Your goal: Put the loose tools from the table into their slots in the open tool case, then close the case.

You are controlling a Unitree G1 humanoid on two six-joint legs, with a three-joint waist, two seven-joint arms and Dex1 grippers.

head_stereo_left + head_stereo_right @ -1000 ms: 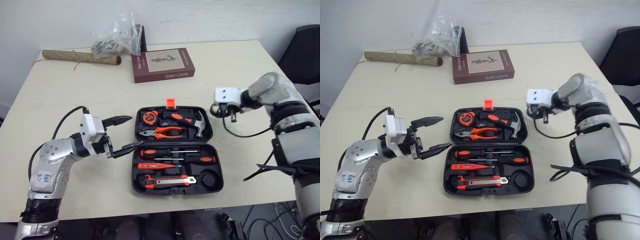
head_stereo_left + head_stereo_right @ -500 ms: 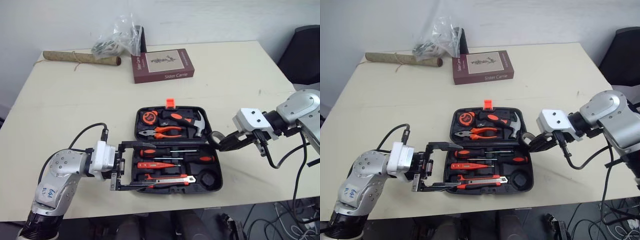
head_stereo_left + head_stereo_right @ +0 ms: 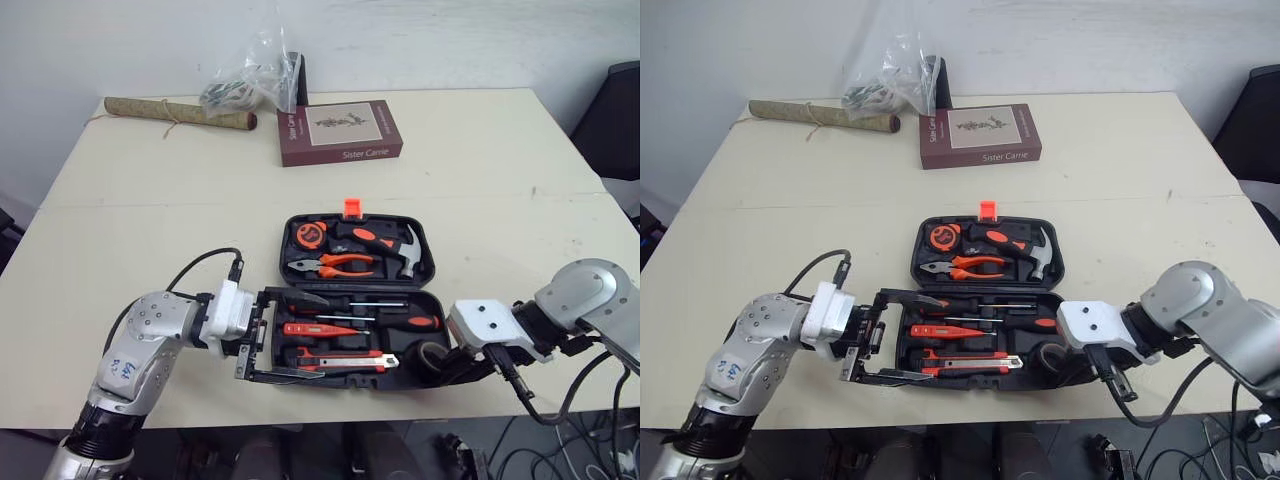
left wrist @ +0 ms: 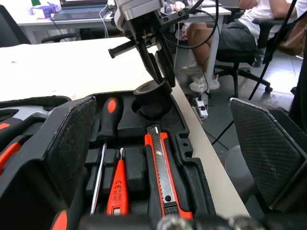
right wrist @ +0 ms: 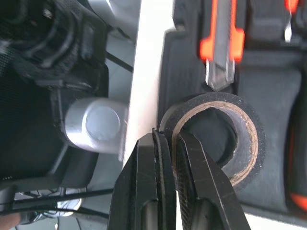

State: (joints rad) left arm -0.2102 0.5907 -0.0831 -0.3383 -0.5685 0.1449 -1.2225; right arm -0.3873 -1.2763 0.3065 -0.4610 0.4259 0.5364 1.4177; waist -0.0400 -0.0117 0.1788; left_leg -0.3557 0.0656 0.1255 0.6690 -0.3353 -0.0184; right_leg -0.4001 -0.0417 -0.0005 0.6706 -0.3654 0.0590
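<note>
My right jaws pinch the wall of the tape roll (image 5: 249,139), which sits tilted at its round slot in the tool case's (image 3: 352,288) near right corner. I should level it, press it home, then let go. My left jaws gape around the case's left end, likely steadying it.
</note>
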